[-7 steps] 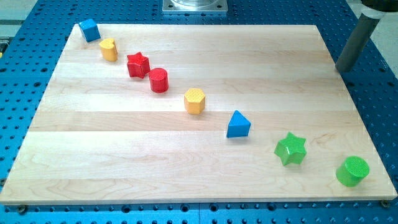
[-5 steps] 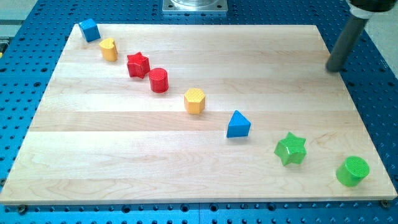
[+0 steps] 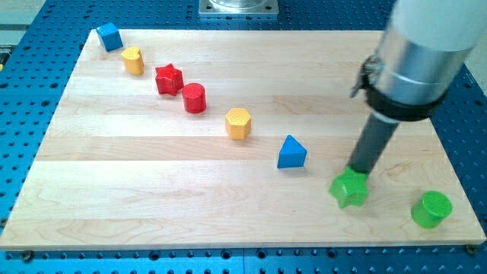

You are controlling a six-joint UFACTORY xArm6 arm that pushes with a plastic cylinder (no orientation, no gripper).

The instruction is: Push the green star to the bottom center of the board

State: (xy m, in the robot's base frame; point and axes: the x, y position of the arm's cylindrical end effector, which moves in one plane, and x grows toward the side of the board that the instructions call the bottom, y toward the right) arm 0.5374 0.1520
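The green star (image 3: 349,191) lies on the wooden board (image 3: 152,175) at the lower right, blurred by motion. My tip (image 3: 356,173) is at the star's upper right edge, touching it. The dark rod rises from there up to the large silver arm body (image 3: 422,53) at the view's top right. A green cylinder (image 3: 431,209) stands to the right of the star, near the board's lower right corner.
A diagonal row runs from upper left toward the star: blue cube (image 3: 109,36), yellow block (image 3: 133,60), red star (image 3: 169,78), red cylinder (image 3: 194,98), yellow hexagonal block (image 3: 238,122), blue triangle (image 3: 291,152). The board lies on a blue perforated table (image 3: 30,99).
My tip has swept from the board's upper right edge down and left to the green star. The star has shifted slightly left and down.
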